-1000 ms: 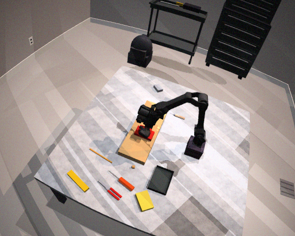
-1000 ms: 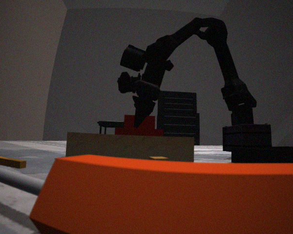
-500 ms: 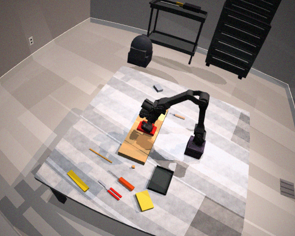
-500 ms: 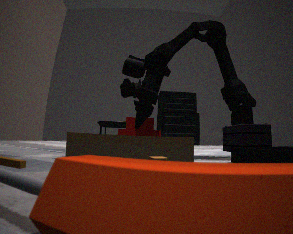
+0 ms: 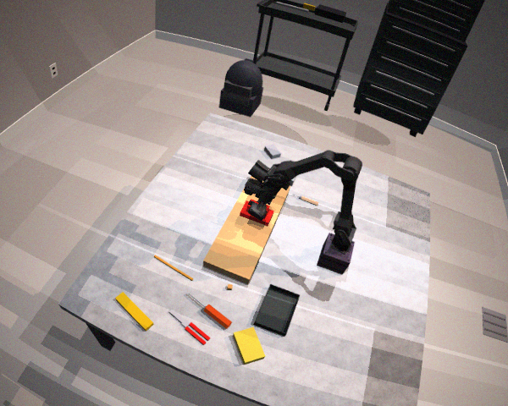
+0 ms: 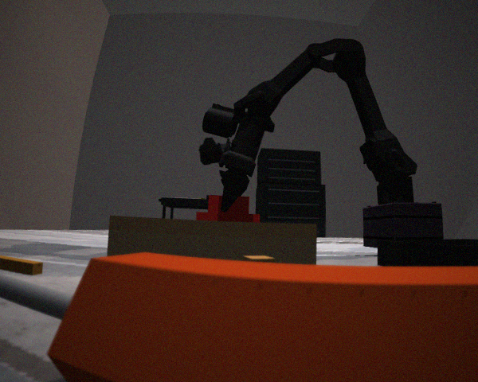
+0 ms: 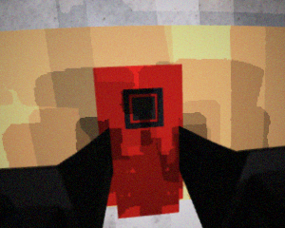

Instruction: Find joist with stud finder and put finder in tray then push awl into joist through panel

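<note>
One red stud finder, gripped on the panel

The wooden panel (image 5: 234,244) (image 6: 210,239) (image 7: 204,76) lay across the desk (image 5: 315,319). On it sat the stud finder (image 5: 265,216) (image 6: 239,208) (image 7: 138,76), its indicator (image 7: 143,108) dark, held in the claw (image 5: 257,211) (image 6: 227,205) (image 7: 142,129).

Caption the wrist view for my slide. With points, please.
Gripper (image 5: 257,211) (image 6: 227,207) (image 7: 142,129) closed on the red stud finder (image 5: 265,216) (image 6: 239,207) (image 7: 106,95), its dark square indicator (image 7: 143,108) facing the camera above the wooden panel (image 5: 236,244) (image 6: 169,236) (image 7: 19,52).

The floor panel (image 5: 234,244) (image 6: 210,238) (image 7: 133,43) looks like smooth wood; the stud finder (image 5: 265,216) (image 6: 231,212) (image 7: 138,78) resembles plastic (matt, mostly).
</note>
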Robot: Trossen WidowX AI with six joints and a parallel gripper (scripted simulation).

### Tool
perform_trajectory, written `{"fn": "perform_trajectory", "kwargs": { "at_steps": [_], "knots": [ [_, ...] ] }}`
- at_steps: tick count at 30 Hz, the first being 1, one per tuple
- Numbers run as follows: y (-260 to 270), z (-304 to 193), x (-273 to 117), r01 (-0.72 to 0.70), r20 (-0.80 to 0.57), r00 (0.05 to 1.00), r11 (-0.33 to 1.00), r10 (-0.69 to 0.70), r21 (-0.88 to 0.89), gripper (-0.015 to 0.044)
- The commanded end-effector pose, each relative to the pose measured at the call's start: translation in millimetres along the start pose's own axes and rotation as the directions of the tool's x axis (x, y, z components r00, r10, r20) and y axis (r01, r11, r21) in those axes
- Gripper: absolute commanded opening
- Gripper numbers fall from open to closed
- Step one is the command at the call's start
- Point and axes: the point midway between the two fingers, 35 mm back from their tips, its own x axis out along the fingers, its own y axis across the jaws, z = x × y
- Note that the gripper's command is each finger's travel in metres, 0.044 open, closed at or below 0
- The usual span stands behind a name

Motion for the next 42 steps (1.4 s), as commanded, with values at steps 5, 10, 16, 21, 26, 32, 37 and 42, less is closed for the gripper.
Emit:
{"fn": "perform_trajectory", "kwargs": {
  "at_steps": [5, 10, 16, 21, 26, 32, 37, 42],
  "knots": [
    [-25.2, -0.1, -0.1, 0.004, -0.001, 1.0, 1.0, -0.004, -0.002, 0.0],
    [-40.6, -0.2, -0.3, 0.005, -0.001, 1.0, 1.0, -0.005, -0.003, 0.0],
    [-59.0, -0.2, -0.5, 0.007, -0.001, 1.0, 1.0, -0.007, -0.003, 0.0],
    [-74.4, -0.3, -0.7, 0.008, -0.001, 1.0, 1.0, -0.008, -0.004, 0.0],
    [-89.7, -0.3, -0.9, 0.009, -0.001, 1.0, 1.0, -0.009, -0.004, 0.0],
    [-108.1, -0.3, -1.3, 0.011, -0.001, 1.0, 1.0, -0.011, -0.004, 0.0],
    [-123.5, -0.3, -1.6, 0.012, -0.002, 1.0, 1.0, -0.012, -0.005, 0.0],
    [-138.8, -0.3, -2.0, 0.014, -0.002, 1.0, 1.0, -0.014, -0.005, 0.0]
  ]
}}
